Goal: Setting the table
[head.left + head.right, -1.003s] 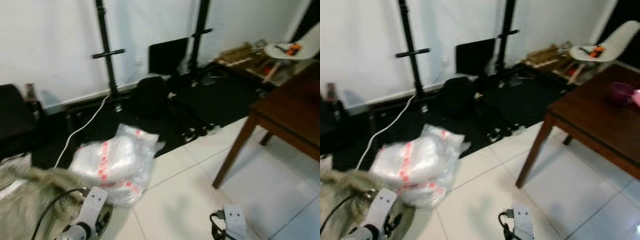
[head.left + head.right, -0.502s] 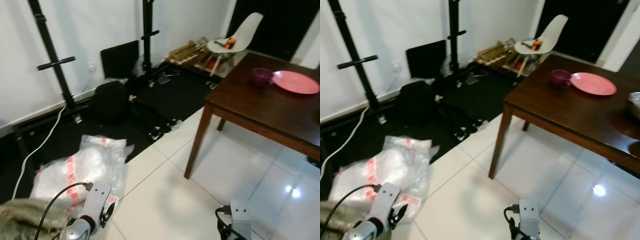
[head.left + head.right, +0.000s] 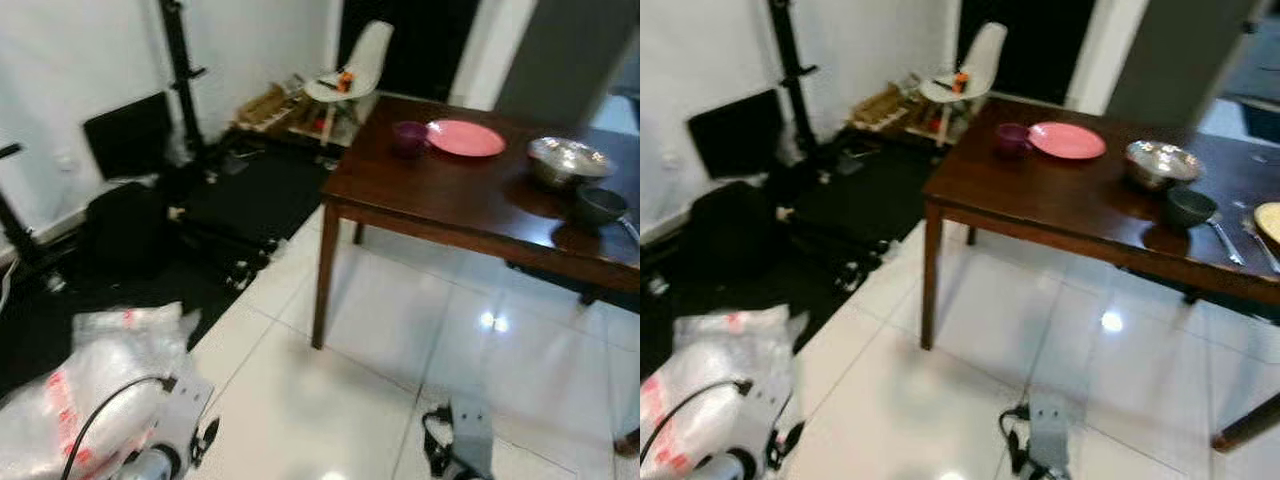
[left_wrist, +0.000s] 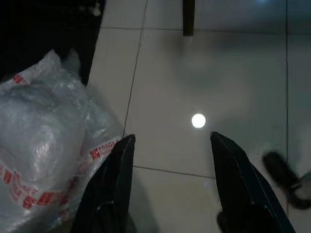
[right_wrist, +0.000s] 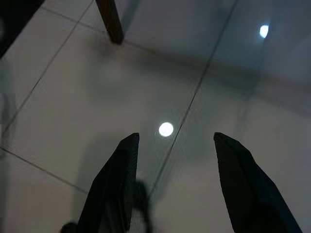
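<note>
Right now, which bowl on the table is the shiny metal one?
The silver bowl, the larger one, beside the pink plate. The small dark bowl sits nearer the table's front edge, and the purple cup is at the plate's other side.

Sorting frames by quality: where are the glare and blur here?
Eye views: soft motion blur, a ceiling-light glint on the floor tiles under the table. Left wrist view: a round glare spot on the tile; the plastic bag is soft. Right wrist view: dim, two glints.
</note>
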### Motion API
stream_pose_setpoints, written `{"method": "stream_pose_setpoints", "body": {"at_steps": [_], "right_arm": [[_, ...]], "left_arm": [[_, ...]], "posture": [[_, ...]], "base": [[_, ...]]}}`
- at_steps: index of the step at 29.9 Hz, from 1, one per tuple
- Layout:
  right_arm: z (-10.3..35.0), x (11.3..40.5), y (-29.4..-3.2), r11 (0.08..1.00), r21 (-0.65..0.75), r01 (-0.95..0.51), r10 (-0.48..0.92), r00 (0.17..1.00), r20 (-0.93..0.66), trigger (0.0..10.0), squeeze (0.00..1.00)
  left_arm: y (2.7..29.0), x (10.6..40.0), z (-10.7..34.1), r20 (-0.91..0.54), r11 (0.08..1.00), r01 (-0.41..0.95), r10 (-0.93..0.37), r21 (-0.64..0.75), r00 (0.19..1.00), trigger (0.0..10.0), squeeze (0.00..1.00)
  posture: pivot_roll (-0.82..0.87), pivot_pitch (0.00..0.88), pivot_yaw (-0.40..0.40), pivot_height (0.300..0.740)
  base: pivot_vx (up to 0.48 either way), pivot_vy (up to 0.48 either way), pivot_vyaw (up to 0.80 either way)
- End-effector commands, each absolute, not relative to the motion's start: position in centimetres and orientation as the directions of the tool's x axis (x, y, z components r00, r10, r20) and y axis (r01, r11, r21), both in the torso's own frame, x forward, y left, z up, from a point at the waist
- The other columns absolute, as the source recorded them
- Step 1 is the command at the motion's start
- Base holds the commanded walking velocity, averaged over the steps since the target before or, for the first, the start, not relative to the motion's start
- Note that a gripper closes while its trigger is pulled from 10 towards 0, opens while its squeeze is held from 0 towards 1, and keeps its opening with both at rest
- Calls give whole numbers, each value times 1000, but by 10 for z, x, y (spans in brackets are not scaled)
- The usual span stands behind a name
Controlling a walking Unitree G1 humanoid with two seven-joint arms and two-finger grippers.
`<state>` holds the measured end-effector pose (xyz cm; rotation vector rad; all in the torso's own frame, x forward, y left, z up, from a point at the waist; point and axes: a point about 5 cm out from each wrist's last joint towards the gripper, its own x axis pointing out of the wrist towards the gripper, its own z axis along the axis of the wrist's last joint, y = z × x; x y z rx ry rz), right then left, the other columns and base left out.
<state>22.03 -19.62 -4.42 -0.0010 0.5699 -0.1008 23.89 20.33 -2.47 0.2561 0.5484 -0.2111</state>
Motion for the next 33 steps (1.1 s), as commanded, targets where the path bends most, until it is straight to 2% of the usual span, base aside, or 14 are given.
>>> {"method": "stream_pose_setpoints", "body": {"at_steps": [1,7,19,21,23,24,28,30,31,33], "right_arm": [[-46,217,-199,994,-30,109,-107,830,-547,10000,0],[-43,220,-199,993,-24,114,-110,840,-532,10000,0],[-1,256,-188,998,-33,59,-67,939,-338,10000,0],[44,277,-188,997,-67,33,-42,988,-149,10000,0],[54,281,-188,997,-72,27,-35,993,-112,10000,0],[73,287,-187,998,-65,20,-22,999,-40,10000,0],[88,292,-185,999,-44,11,-10,1000,13,10000,0],[132,304,-175,999,-4,-50,50,986,157,10000,0],[132,304,-175,999,-4,-50,50,986,157,10000,0],[151,310,-166,995,22,-95,88,974,211,10000,0]], "left_arm": [[202,240,-24,-538,951,256,-128,171,833,10000,0],[199,247,-19,-519,957,243,-129,159,845,10000,0],[185,276,19,-366,962,244,-187,118,912,10000,0],[177,291,56,-227,968,232,-205,96,952,10000,0],[176,294,63,-201,969,227,-204,97,958,10000,0],[176,299,78,-147,973,207,-192,98,970,10000,0],[178,303,89,-102,977,180,-169,110,980,10000,0],[187,313,120,-6,987,49,-49,152,999,10000,0],[187,313,120,-6,987,49,-49,152,999,10000,0],[197,311,133,33,988,-43,39,146,999,10000,0]], "posture": [[-41,0,98,740],[-40,0,101,740],[-45,0,110,740],[-50,0,114,740],[-52,0,116,740],[-54,0,117,740],[-55,0,118,740],[-51,0,117,740],[-51,0,117,740],[-41,0,106,740]], "base": [[0,0,-788],[0,0,-788],[0,0,-788],[0,0,-788],[0,0,-788],[0,0,-788],[0,0,-788],[0,0,-800],[0,0,-800],[0,0,-800]]}}
